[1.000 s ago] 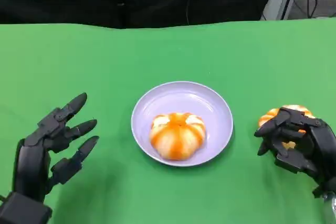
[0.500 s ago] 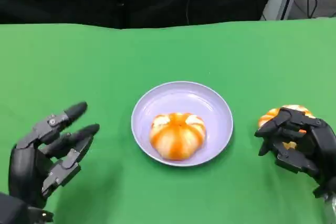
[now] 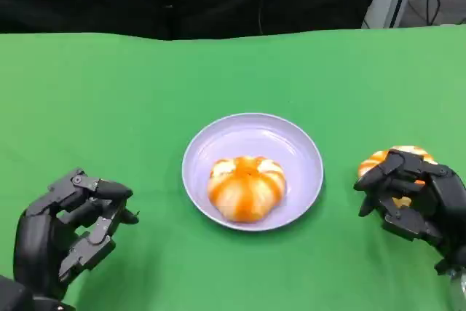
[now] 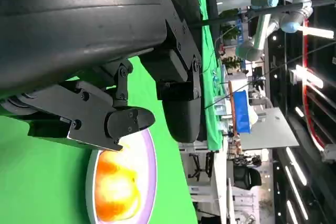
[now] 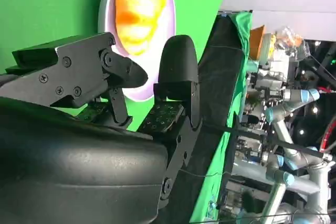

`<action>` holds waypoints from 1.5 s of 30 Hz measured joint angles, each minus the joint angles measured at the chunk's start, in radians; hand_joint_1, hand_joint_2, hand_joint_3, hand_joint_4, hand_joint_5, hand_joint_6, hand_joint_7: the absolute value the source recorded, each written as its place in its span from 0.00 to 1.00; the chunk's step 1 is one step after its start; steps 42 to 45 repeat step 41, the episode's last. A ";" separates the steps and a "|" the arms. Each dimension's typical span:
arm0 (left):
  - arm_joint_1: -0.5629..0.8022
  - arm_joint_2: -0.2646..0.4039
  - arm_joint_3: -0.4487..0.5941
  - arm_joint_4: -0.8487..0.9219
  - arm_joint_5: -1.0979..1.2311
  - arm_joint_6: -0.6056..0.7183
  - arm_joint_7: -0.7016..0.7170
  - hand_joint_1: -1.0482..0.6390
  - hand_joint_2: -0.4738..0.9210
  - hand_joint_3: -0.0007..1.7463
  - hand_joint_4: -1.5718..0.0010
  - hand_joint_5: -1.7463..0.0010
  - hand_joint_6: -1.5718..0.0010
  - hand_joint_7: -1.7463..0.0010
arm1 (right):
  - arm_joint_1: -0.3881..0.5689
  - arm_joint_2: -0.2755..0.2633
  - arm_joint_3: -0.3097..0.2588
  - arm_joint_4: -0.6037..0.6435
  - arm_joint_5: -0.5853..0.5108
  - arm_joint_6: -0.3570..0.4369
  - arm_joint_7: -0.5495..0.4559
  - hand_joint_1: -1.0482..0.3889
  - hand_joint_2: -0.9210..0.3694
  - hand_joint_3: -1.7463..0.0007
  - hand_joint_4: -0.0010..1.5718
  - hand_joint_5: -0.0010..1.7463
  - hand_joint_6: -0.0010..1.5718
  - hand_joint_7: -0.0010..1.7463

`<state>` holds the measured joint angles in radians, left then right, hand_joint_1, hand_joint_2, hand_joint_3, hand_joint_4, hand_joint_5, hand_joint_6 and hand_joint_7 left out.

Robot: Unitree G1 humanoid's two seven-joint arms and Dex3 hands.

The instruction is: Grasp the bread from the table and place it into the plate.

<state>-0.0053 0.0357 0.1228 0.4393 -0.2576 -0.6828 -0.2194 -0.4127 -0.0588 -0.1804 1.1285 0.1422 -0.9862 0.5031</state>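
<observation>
1. I find the right hand (image 3: pixel 413 198) over the bread (image 3: pixel 393 159) on the green counter (image 3: pixel 145 92), its fingers curled above the near side of the roll; only the far, upper crust shows beyond them.
2. The fingers are empty above the bread, not wrapped on it. I judge the grasp as not yet begun, with the roll not visibly raised off the counter.
3. The plate (image 3: pixel 306 152) lies to the inner side of the right hand, near but apart from it. A second bread roll (image 3: pixel 245 187) already sits in it, toward the rim nearest me.
4. The left hand (image 3: pixel 69 223) is on the far side of the plate from the right hand, fingers curled inward on nothing, held above the counter.
5. To do this step well, I would close evenly on both flanks of the roll, not on the crown alone, since soft bread likely dents or slips under a tip pinch.
6. I would lift straight before moving inward, high enough to pass the plate rim.
7. I would set down in the free part of the plate beyond the seated roll, to avoid knocking it.
8. The left hand should stay out of the way.
</observation>
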 measured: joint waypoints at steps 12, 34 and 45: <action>0.036 -0.028 0.005 -0.049 0.016 0.029 0.004 0.60 1.00 0.31 0.52 0.02 0.51 0.21 | 0.000 0.000 0.001 0.000 0.000 0.000 -0.005 0.77 0.06 0.62 0.52 0.83 0.55 0.58; 0.068 -0.040 0.004 -0.117 0.028 0.052 0.003 0.59 1.00 0.33 0.52 0.02 0.52 0.21 | 0.000 0.000 -0.004 -0.005 0.019 0.004 0.012 0.76 0.04 0.65 0.53 0.81 0.55 0.57; 0.076 -0.040 0.004 -0.133 0.028 0.065 0.003 0.59 1.00 0.33 0.53 0.00 0.53 0.18 | 0.000 0.000 -0.004 -0.005 0.025 0.003 0.031 0.77 0.03 0.66 0.52 0.81 0.56 0.57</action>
